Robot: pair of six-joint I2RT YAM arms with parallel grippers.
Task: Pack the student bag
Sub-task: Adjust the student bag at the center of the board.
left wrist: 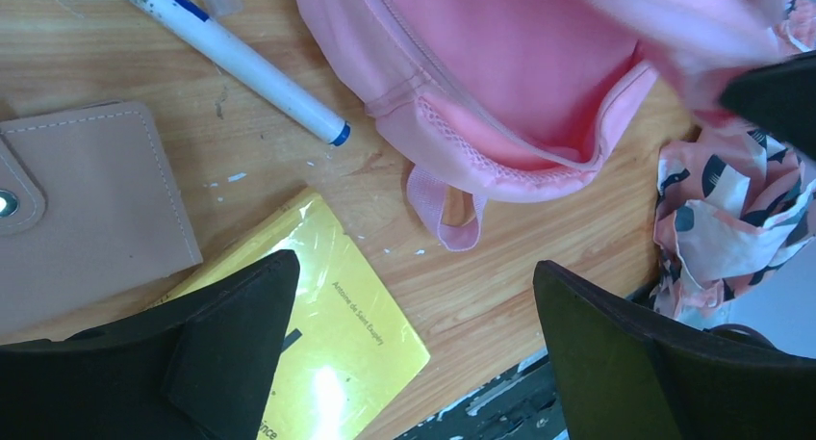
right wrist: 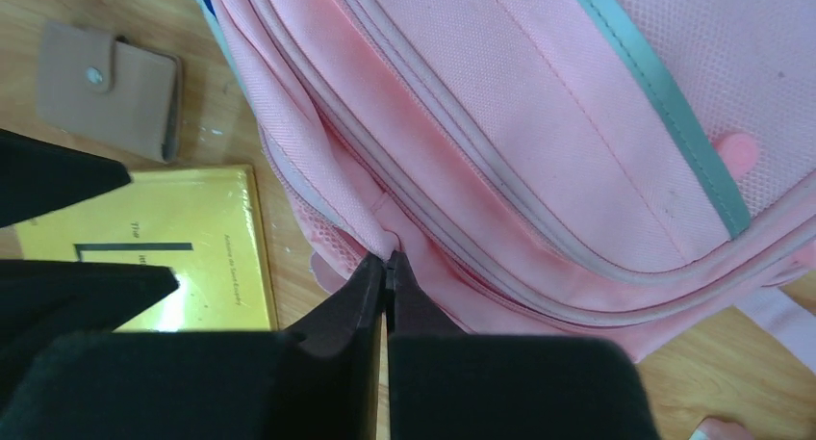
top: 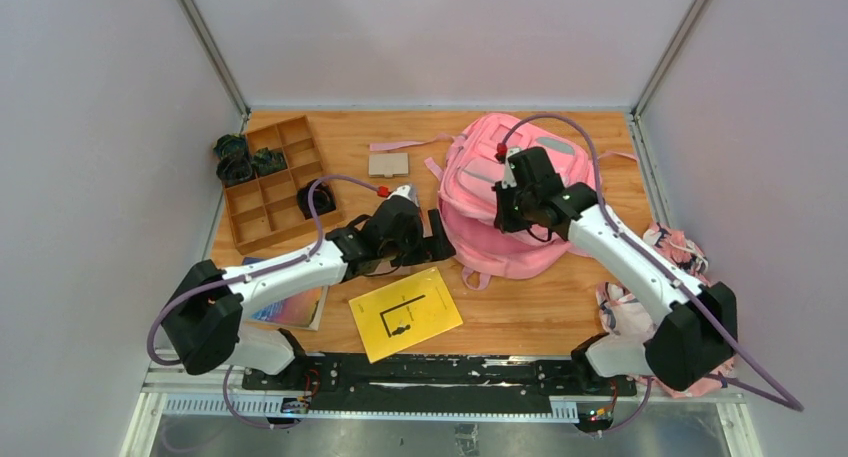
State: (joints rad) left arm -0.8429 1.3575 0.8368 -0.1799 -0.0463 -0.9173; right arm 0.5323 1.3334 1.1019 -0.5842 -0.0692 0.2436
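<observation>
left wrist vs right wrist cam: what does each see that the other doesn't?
Left wrist only: pink patterned cloth, the pink backpack mouth gaping. Right wrist only: the grey zipper strip and the right tool with its tips shut, pinching the backpack's seam. Both: the backpack, yellow book, tan wallet.

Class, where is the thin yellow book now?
Top view: the thin yellow book lies flat at centre front, in front of the pink fabric backpack.
</observation>
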